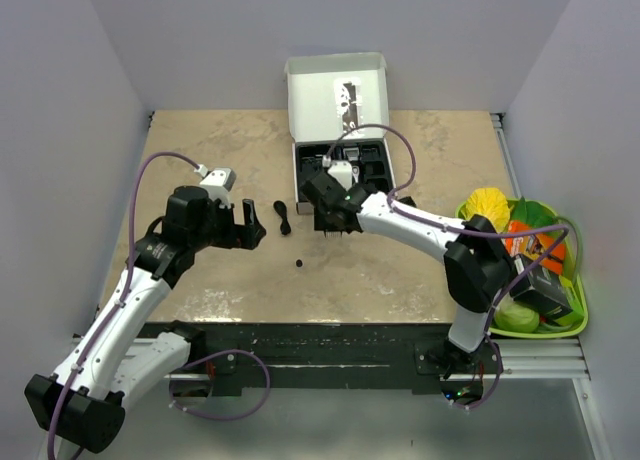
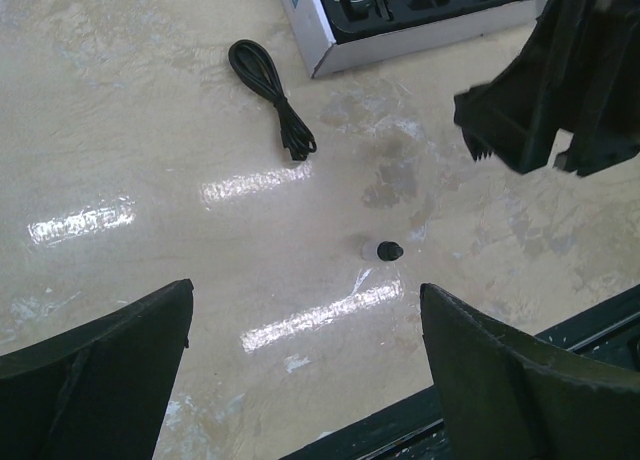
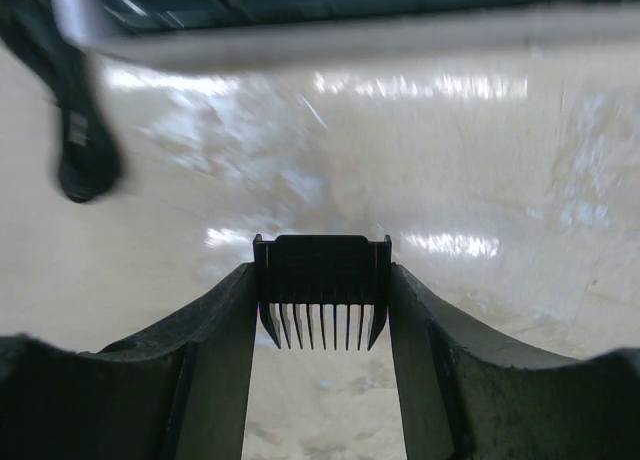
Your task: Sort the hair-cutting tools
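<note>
We're looking at the left arm (image 1: 112, 318), white tubular shells broken up by chunky black joint housings, and the right arm (image 1: 410, 223) is its twin. A thin purple cable (image 1: 168, 155) loops along each (another coil trails by the bases). The left end effector (image 1: 258, 226) and right end effector (image 1: 335, 228) are matte black, with broad, wedge-shaped fingers (image 3: 200, 370).
</note>
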Controlling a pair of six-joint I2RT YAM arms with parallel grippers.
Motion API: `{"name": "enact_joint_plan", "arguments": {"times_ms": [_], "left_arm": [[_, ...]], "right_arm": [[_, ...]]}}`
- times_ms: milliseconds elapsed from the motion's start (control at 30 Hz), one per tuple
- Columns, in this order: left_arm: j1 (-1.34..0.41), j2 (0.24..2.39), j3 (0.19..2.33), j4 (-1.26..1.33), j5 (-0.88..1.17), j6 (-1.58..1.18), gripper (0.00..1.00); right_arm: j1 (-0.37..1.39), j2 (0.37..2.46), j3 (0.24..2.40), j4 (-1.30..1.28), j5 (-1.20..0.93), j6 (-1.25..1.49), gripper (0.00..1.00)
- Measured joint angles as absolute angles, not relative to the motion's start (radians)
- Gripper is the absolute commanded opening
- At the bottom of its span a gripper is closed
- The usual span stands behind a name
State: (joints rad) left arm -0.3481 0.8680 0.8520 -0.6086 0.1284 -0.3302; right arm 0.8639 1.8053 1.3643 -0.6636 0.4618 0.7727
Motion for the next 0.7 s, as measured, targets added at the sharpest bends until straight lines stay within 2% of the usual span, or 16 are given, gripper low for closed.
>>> {"name": "enact_joint_plan", "arguments": {"times_ms": [167,333,467,700], "left_arm": [[-0.348,0.881,0.852,-0.609,0.128,-0.33,1.0],[-0.348,0.899,0.852,-0.611,0.128,-0.329,1.0],[-0.348,0.913,0.852,-0.612,0.128,-0.33,1.0],[-0.348,0.937,0.855,-0.611,0.127,-0.33,1.0]], "right_arm": [[0.84,1.818,1.571,-0.678,0.479,0.66,0.35],[0.743,1.839,1.596,-0.645,0.43,0.573,0.33],[0.671,1.943,1.673,-0.637,0.403,0.517,0.33],[0.675,2.09,1.748,-0.604,0.381,0.441,0.35]]}}
